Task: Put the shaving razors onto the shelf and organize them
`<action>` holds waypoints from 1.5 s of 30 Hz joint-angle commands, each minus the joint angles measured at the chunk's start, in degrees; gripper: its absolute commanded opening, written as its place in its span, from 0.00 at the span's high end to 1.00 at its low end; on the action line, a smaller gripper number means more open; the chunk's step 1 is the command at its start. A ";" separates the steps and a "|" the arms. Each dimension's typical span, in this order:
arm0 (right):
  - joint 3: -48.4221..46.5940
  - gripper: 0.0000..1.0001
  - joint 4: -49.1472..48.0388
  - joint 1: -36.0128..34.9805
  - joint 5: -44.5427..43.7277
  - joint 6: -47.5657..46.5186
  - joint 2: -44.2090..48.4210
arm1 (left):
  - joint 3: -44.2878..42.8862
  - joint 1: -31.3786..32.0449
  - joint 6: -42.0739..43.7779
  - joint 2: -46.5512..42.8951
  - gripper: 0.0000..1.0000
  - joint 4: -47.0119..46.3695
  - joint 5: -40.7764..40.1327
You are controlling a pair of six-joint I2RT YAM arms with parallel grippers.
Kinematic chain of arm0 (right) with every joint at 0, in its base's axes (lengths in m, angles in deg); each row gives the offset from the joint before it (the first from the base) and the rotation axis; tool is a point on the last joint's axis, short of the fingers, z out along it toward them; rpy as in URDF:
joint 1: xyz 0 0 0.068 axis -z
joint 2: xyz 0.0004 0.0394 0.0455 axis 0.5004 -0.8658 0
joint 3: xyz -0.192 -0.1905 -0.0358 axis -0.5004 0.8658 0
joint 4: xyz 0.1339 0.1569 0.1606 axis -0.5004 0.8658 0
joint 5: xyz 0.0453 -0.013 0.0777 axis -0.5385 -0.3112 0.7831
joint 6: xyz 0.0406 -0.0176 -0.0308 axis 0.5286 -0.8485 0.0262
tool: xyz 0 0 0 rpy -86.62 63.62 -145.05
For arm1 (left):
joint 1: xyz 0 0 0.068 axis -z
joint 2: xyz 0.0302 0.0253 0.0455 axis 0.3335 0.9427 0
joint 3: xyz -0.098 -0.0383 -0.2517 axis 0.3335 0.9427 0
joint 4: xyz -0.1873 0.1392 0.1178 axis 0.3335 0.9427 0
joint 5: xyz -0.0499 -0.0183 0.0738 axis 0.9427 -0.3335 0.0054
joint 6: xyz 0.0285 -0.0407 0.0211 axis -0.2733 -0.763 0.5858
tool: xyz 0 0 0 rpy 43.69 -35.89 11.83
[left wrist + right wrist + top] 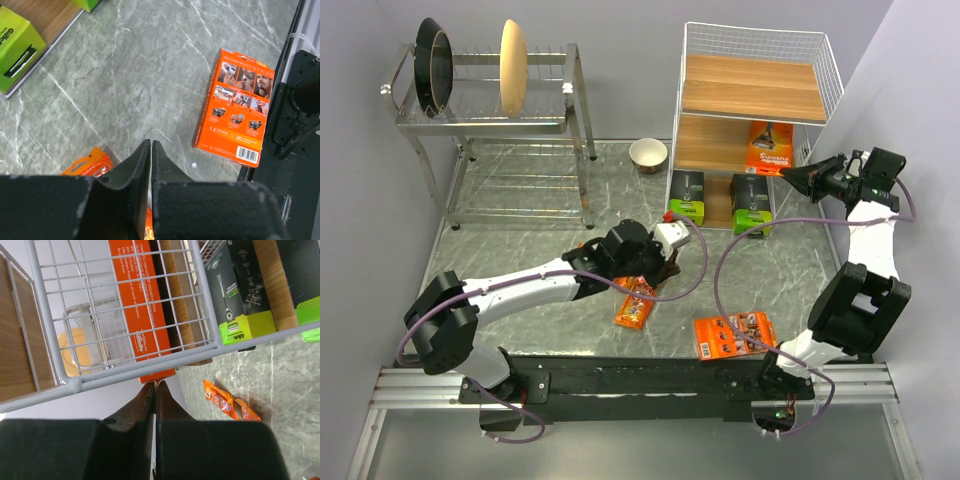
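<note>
Top external view: nearest, a flat orange card (733, 335) lies on the surface (500, 250). Left gripper (658, 270), jaws closed and empty, hangs over an orange blister pack (635, 303). Right gripper (792, 178), jaws closed, sits beside the shelf (750, 88) holding two dark boxes (688, 197) and a second orange card (770, 148).

The shiny steel dish rack (490, 124) sat back left on the grey marble tabletop (520, 245), with two dark round plates (433, 68) and one tan plate (513, 67) standing upright. A small cream bowl (648, 154) sat just to its right.
</note>
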State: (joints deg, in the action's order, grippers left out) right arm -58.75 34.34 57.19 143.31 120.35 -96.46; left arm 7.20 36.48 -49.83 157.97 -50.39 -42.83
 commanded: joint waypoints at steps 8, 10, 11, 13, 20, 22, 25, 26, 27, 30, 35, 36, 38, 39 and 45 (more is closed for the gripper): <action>-2.96 0.92 2.23 2.28 2.11 -2.39 -1.25 | -0.94 0.64 -0.07 0.18 0.89 -2.44 1.78; -4.37 0.90 4.43 3.59 1.67 -3.45 -1.78 | -0.76 0.55 -0.43 0.35 0.89 -2.70 1.96; -4.63 0.88 4.87 4.04 1.49 -3.71 -1.95 | -0.59 0.72 -0.51 0.35 0.89 -3.05 2.05; -5.16 0.84 6.36 4.66 1.14 -4.59 -2.39 | -0.50 0.64 -0.60 0.53 0.89 -3.32 2.14; -3.58 0.61 2.60 5.63 2.98 -1.79 -1.34 | -0.67 0.90 -0.96 0.97 0.89 -4.11 2.22; -2.79 0.56 1.80 5.63 3.60 -0.64 -0.99 | -0.76 0.99 -1.13 0.97 0.88 -4.02 2.14; -2.35 0.52 2.58 5.54 4.56 -2.04 0.33 | -0.94 0.99 -1.13 0.62 0.74 -2.71 3.45; -2.26 0.51 3.89 5.63 4.83 -2.92 0.85 | -0.85 1.08 -0.78 0.44 0.63 -2.09 4.24; -2.00 0.50 4.60 5.97 5.62 -5.36 2.77 | -0.68 1.08 -0.52 0.27 0.57 -1.74 5.64; -0.95 0.46 12.29 6.77 7.03 -15.08 6.38 | 0.47 1.34 0.36 0.88 0.35 -1.21 11.96; 6.50 0.37 29.62 11.86 1.41 -32.94 10.69 | 2.22 5.29 1.24 2.99 0.16 -4.01 10.67; 7.48 0.37 31.22 12.74 0.71 -35.42 10.96 | 2.40 5.56 1.16 3.69 0.16 -4.37 10.66; 8.46 0.35 35.61 14.06 -3.05 -43.65 11.84 | 2.14 5.73 0.19 5.00 0.15 -4.38 11.71; 8.55 0.34 36.42 14.24 -3.77 -46.05 12.19 | 1.44 6.00 0.36 6.93 0.13 -3.59 12.06; 7.06 0.21 35.81 14.50 -9.31 -55.22 17.38 | -9.20 9.16 7.91 16.78 0.01 6.87 15.31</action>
State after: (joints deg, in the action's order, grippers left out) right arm -50.08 68.41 71.55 137.91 75.43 -84.63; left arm 4.00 43.59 -47.84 170.84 -48.18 -30.98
